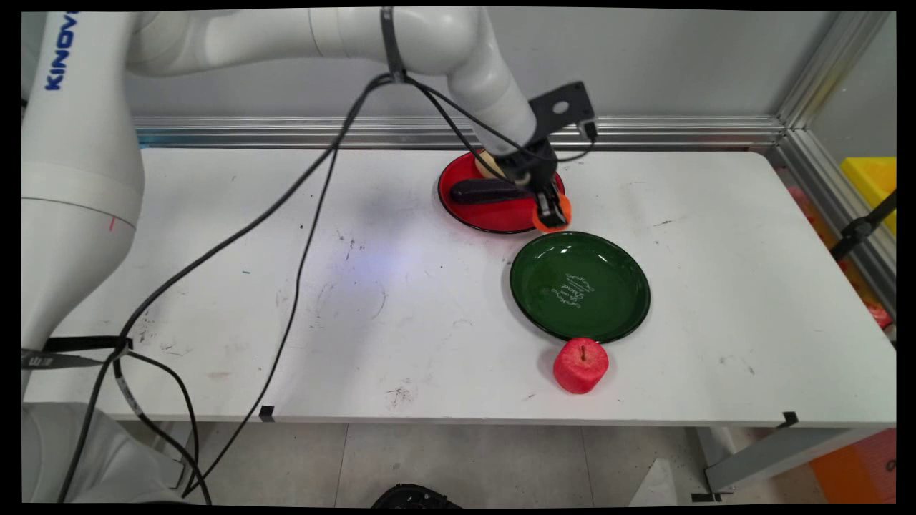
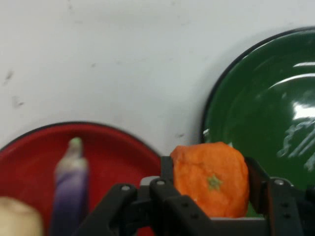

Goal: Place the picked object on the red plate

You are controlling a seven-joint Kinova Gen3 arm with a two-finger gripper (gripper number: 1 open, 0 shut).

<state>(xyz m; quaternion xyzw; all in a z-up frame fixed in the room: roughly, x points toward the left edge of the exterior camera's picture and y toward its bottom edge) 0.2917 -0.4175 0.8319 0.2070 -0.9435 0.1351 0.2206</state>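
My gripper (image 1: 552, 212) is shut on an orange (image 1: 564, 214), held at the front right rim of the red plate (image 1: 501, 218). The hand view shows the orange (image 2: 210, 178) clamped between the two black fingers, with its green stem mark facing the camera. A dark purple eggplant (image 1: 485, 190) lies across the red plate, and a pale round item (image 1: 485, 166) sits behind it, partly hidden by the wrist. The hand view has the eggplant (image 2: 71, 189) on the red plate (image 2: 113, 157) at lower left. An empty green plate (image 1: 580, 286) lies just in front of the gripper.
A red apple (image 1: 580, 365) stands near the table's front edge, touching or almost touching the green plate's rim. Black cables hang from the arm across the left half of the table. A metal rail runs along the back edge.
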